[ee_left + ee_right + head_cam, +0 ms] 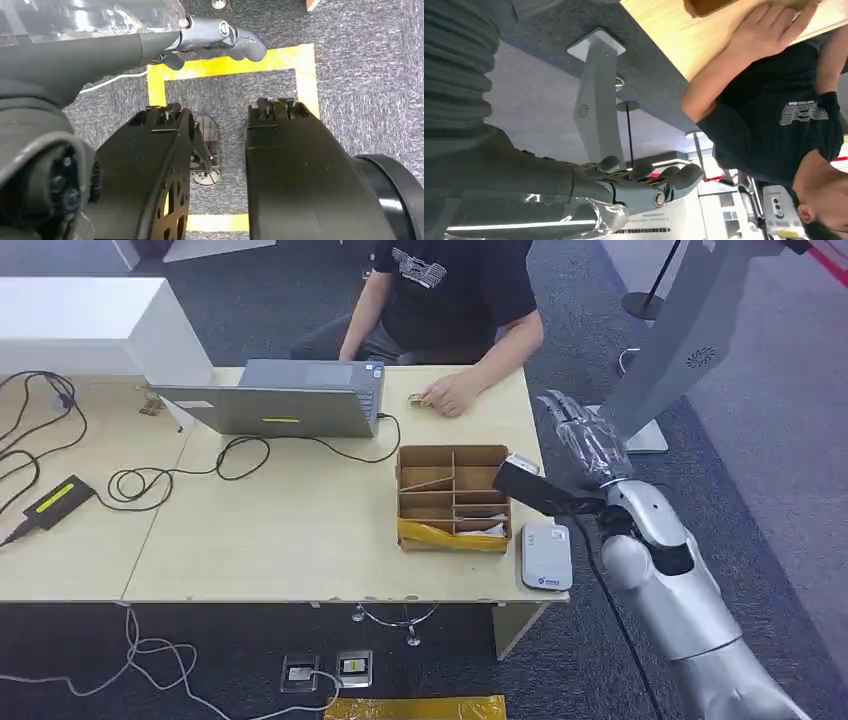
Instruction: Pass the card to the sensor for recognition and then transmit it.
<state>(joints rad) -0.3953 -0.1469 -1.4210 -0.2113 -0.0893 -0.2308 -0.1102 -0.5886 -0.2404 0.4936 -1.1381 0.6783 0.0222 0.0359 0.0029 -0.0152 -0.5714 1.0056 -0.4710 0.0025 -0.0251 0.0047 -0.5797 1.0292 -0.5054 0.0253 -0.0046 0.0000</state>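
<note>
Right hand (580,445) raised beside table's (300,540) right edge, fingers loosely extended, nothing held. Left hand (220,40) hangs toward floor, fingers open, holding nothing.

Cards (470,528) judged thin, stiff, light, slick — lying in divided cardboard box (452,497); best pinched at exposed edge.

Sensor (546,555) (white pad, just beside box) carries small blue logo — unreadable.

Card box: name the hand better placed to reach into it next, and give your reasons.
Right. The right hand is raised at the table's right edge, beside the cardboard box and above the white sensor, holding nothing. The left hand hangs low over the carpet, away from the table.
</note>
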